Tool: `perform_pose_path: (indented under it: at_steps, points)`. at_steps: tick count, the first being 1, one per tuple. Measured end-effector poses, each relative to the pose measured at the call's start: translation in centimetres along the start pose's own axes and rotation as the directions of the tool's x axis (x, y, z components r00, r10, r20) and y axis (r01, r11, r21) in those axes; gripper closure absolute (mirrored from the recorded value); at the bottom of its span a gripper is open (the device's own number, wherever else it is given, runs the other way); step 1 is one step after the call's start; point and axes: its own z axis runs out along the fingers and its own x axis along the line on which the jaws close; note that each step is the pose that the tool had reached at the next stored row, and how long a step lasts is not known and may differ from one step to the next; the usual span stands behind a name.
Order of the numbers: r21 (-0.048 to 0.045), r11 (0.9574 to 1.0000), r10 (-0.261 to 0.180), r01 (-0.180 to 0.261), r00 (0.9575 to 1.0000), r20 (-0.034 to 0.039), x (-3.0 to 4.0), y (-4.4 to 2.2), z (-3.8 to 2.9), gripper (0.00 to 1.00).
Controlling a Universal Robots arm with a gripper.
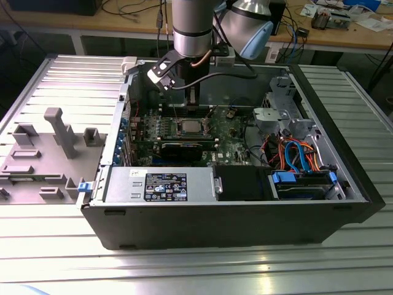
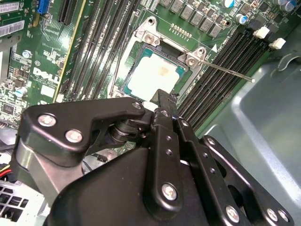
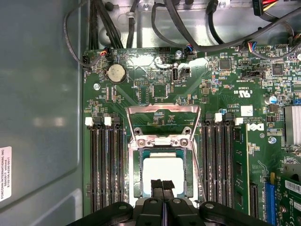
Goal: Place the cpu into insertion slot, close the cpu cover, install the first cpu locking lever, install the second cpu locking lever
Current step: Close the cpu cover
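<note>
The cpu lies flat in the insertion slot, its pale metal top up; it also shows in the second wrist view and the exterior view. The cpu cover, a silver frame with a square window, stands swung open at the slot's far side, off the chip. A thin locking lever sticks out free beside the slot. My gripper hovers just above the chip's near edge, fingers shut together with nothing between them. In the exterior view the gripper hangs over the motherboard inside the case.
Black memory slots flank the socket on both sides. Cables run along the board's far edge. The case wall is close by. A drive cage with orange and blue cables fills the exterior view's right of the case.
</note>
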Motion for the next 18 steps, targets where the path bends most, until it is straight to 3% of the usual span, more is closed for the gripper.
perform_pose_path:
  at_steps: [5,6,18]
  points:
    - [0.0276,0.9996,0.001,-0.001,1.0000,0.0007,0.02,0.62,0.09,0.89]
    - [0.0636,0.9973,-0.037,0.037,0.9993,-0.0003,0.04,1.15,0.19,0.89]
    - [0.0638,0.9970,-0.043,0.043,0.9991,-0.0002,0.08,1.21,-0.84,0.89]
